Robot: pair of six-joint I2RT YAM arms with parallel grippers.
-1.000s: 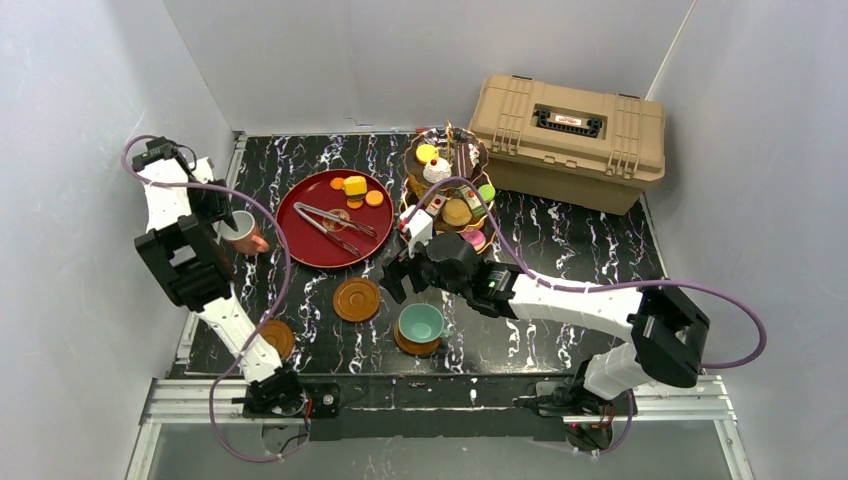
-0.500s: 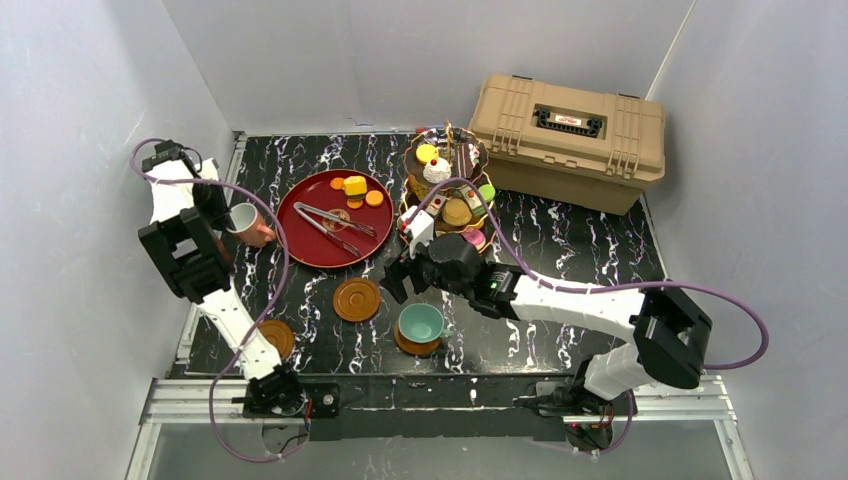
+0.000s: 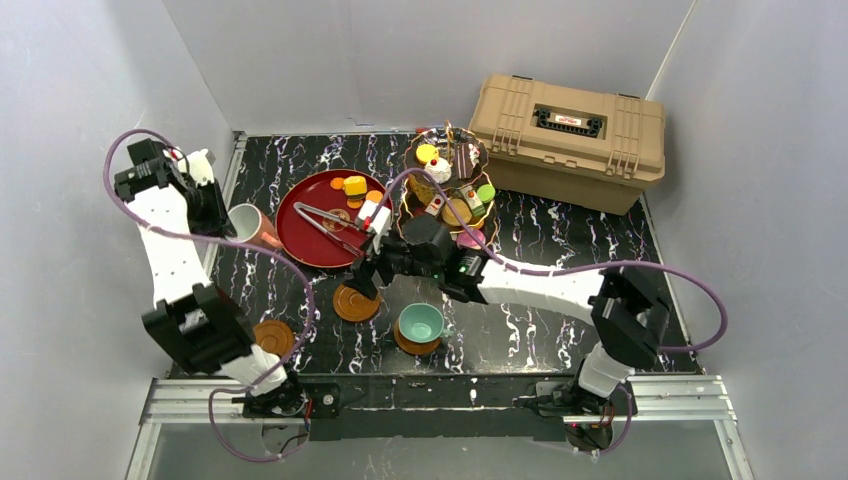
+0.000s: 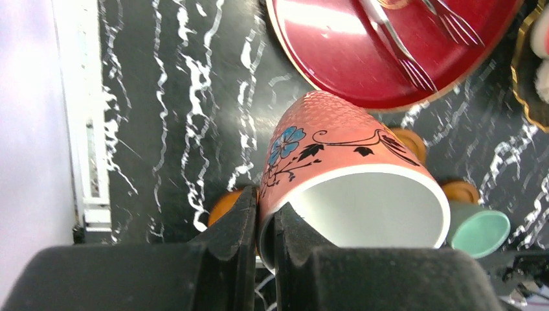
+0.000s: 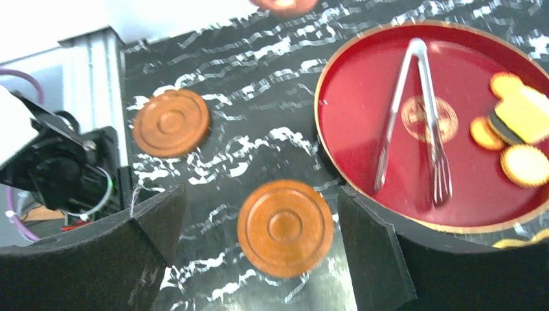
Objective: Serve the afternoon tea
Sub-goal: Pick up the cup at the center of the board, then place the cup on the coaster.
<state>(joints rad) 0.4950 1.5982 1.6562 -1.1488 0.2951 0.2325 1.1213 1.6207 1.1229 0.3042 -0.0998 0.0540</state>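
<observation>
Left jaws clamped on the pink cup (image 3: 255, 230), frame left; right jaws apart.
My right jaws hang over a brown saucer (image 5: 285, 227) at centre frame, with the red tray (image 5: 362, 129) and its tongs (image 5: 414, 110) just beside, upper right.

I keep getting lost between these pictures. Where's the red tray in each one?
Top view: the tray sits left of centre.
Left wrist: top edge, cut off, above the cup; tray.
Right wrist: fills the right side.
Shared landmark: the tongs lying on the tray.
</observation>
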